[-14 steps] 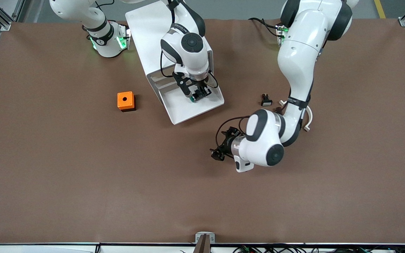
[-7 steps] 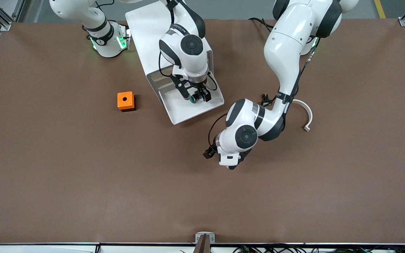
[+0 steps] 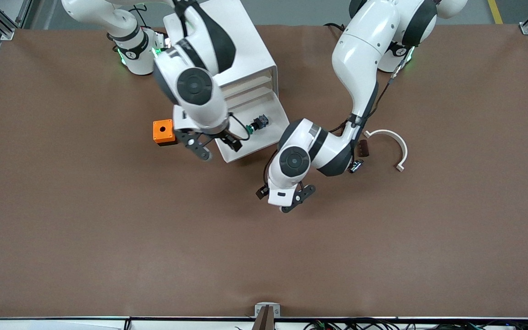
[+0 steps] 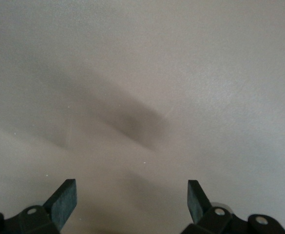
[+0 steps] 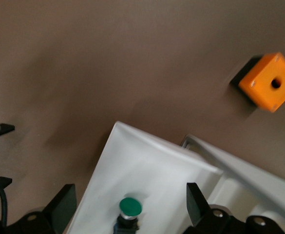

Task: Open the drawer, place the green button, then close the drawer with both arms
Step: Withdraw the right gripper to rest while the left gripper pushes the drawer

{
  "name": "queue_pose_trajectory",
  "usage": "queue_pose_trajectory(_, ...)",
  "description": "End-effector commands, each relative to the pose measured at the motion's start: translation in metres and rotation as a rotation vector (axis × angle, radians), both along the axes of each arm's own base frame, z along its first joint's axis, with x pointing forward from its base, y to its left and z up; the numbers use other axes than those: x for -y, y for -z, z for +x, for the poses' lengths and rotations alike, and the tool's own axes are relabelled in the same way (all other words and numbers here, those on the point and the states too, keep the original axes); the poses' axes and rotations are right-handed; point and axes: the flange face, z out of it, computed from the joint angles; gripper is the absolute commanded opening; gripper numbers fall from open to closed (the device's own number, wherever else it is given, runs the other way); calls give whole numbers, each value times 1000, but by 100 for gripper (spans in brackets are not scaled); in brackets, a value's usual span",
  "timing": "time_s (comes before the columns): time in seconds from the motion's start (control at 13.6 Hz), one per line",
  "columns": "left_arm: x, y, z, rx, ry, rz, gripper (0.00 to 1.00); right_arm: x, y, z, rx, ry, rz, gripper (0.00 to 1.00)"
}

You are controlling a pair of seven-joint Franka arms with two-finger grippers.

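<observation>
The lowest drawer (image 3: pixel 264 140) stands pulled open from the white cabinet (image 3: pixel 245 59). The button (image 3: pixel 257 123), green cap and dark body, lies in it on its side, free of both grippers. My right gripper (image 3: pixel 217 147) is open and empty, up in the air over the drawer's corner toward the right arm's end. Its wrist view shows the button (image 5: pixel 130 207) between its open fingers (image 5: pixel 64 201), down in the drawer (image 5: pixel 147 165). My left gripper (image 3: pixel 281 200) is open and empty over bare table near the drawer's front; its wrist view shows only its fingers (image 4: pixel 64 197) and the table.
An orange cube with a hole (image 3: pixel 163 132) sits beside the drawer toward the right arm's end, also in the right wrist view (image 5: pixel 271 80). A white curved piece (image 3: pixel 397 143) and a small dark part (image 3: pixel 363 147) lie toward the left arm's end, by the left forearm.
My right gripper let go of the button in the drawer, lifted and swung toward the orange cube. My left arm swung its gripper closer to the drawer's front.
</observation>
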Motion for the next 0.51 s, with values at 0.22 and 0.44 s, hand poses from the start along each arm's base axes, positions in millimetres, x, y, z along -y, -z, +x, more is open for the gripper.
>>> queue_pose_trajectory(0.22, 30, -14, -42, 20, 93, 80, 99, 143, -75, 36, -10, -246, 87, 100)
queue_pose_trajectory(0.44, 39, -21, -65, -38, 129, 119, 99, 228, -95, 50, -6, -408, 96, 100)
